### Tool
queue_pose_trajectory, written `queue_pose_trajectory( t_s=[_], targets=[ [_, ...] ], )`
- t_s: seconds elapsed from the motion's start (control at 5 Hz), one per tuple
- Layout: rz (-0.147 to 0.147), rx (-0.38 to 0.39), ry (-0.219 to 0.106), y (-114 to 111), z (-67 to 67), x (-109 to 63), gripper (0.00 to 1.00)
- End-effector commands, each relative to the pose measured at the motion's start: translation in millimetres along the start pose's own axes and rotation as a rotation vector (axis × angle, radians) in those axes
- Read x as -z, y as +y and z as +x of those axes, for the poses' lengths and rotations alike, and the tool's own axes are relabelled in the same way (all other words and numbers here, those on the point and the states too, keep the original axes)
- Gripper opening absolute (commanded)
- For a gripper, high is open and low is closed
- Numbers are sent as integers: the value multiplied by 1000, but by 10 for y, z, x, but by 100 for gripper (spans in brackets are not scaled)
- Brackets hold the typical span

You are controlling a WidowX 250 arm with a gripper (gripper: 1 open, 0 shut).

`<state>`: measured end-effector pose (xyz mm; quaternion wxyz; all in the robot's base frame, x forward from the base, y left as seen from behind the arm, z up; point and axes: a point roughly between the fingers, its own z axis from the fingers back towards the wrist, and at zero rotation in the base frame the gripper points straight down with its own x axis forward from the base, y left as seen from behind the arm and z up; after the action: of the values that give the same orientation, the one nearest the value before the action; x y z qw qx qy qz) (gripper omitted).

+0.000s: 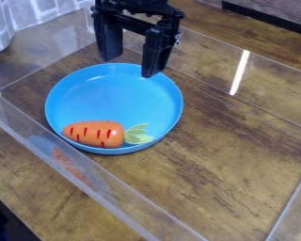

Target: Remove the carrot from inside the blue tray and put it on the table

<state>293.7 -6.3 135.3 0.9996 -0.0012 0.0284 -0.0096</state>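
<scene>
The carrot (98,135), stubby and orange with dark grooves and a pale green top pointing right, lies inside the blue tray (160,87) near its front rim. The round tray rests on the dark wood table (229,179). My gripper (132,58) hangs over the tray's far edge, pointing down, its two black fingers (154,55) spread apart with nothing between them. It stands well behind and above the carrot, not touching it.
A clear plastic sheet or barrier edge (102,184) runs diagonally across the front left of the table and reflects the carrot. Bright light glare streaks (239,73) the wood at right. A pale object (0,28) sits at the far left corner.
</scene>
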Motion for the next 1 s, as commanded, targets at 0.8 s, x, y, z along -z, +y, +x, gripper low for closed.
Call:
queue_pose_trajectory(
  t_s=[0.8],
  targets=[
    [35, 565, 57, 97, -226, 331, 100]
  ],
)
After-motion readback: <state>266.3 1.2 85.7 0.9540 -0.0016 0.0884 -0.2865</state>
